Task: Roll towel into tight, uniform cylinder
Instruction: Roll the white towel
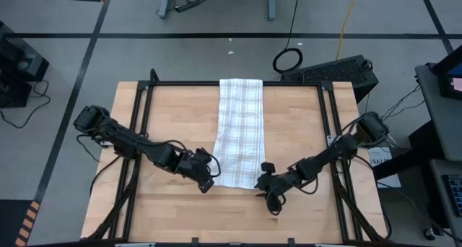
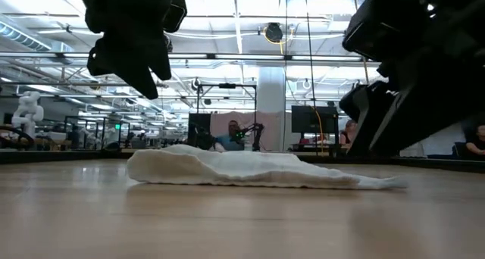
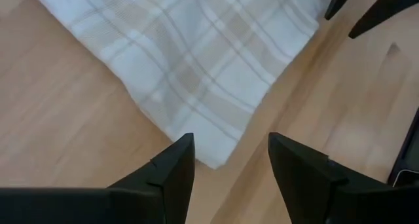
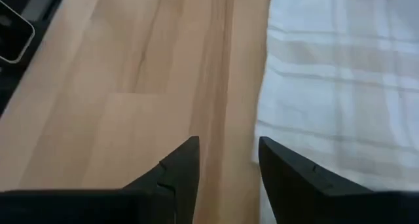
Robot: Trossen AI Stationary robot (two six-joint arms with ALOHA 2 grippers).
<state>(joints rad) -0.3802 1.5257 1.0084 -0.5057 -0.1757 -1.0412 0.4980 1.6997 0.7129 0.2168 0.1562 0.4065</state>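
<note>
The white checked towel (image 1: pixel 240 131) lies flat on the wooden table as a long strip, from the far edge to near the front. In the low view the towel (image 2: pixel 242 168) is a low, slightly rumpled heap. My left gripper (image 3: pixel 230 142) stands open just above the towel's near left corner (image 3: pixel 213 160). It hangs well above the table in the low view (image 2: pixel 129 51). My right gripper (image 4: pixel 228 145) is open and lower, at the towel's near right edge (image 4: pixel 262 112), one finger over bare wood and one over the cloth's border.
Black frame rails (image 1: pixel 137 131) run along the table's left and right sides (image 1: pixel 333 131). A dark keyboard-like box (image 1: pixel 336 70) sits beyond the far right corner. Bare wood (image 1: pixel 231 218) lies between the towel's near end and the front edge.
</note>
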